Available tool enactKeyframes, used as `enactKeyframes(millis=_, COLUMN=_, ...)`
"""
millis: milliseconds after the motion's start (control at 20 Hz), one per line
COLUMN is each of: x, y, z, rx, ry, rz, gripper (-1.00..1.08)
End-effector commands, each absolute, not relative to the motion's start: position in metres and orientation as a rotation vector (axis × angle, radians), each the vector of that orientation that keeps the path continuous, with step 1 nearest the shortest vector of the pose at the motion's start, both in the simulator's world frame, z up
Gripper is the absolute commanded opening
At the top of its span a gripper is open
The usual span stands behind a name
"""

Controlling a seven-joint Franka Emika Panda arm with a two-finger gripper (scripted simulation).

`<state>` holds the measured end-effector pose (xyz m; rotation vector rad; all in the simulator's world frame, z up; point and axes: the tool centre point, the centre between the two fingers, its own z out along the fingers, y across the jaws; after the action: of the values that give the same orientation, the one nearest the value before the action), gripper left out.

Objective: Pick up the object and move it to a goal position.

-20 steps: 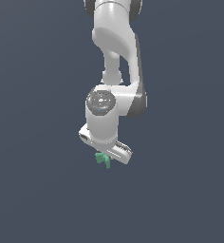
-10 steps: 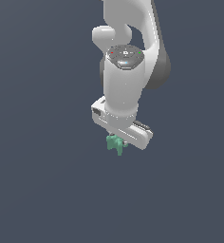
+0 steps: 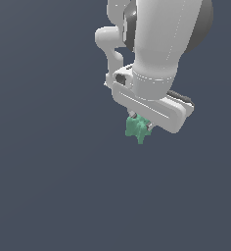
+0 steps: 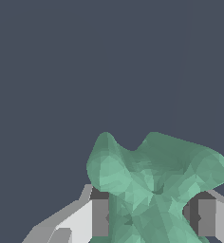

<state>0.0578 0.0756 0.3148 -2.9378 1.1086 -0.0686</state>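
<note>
The teal-green cross-shaped object [image 3: 137, 128] hangs just under my white gripper [image 3: 140, 122], held in the air. In the wrist view the object [image 4: 152, 185] fills the space between the two fingers [image 4: 99, 217], which press on it from both sides. The gripper is shut on the object. The arm's white links rise above it in the exterior view. No goal marker shows in either view.
Only a plain dark grey-blue background [image 3: 49, 186] surrounds the arm in both views. No other objects or edges show.
The arm has come closer to the exterior camera and moved up and toward that view's right, carrying the object with it. The grip on the object is unchanged.
</note>
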Motion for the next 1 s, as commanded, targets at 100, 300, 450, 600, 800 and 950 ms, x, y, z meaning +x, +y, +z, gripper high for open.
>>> enactKeyframes(millis=100, x=0.053, y=0.099, z=0.357, rx=-2.91, ry=1.18, rz=-0.08, gripper=-1.0)
enactKeyframes(millis=300, x=0.051, y=0.119, z=0.393, rx=-2.886, ry=1.239, rz=-0.09, gripper=-1.0)
enactKeyframes(millis=450, x=0.05, y=0.134, z=0.418, rx=-2.868, ry=1.28, rz=-0.097, gripper=-1.0)
enactKeyframes(millis=600, x=0.049, y=0.147, z=0.439, rx=-2.852, ry=1.315, rz=-0.103, gripper=-1.0)
enactKeyframes(millis=800, x=0.049, y=0.16, z=0.463, rx=-2.835, ry=1.353, rz=-0.109, gripper=-1.0)
enactKeyframes(millis=950, x=0.05, y=0.169, z=0.477, rx=-2.824, ry=1.376, rz=-0.113, gripper=-1.0)
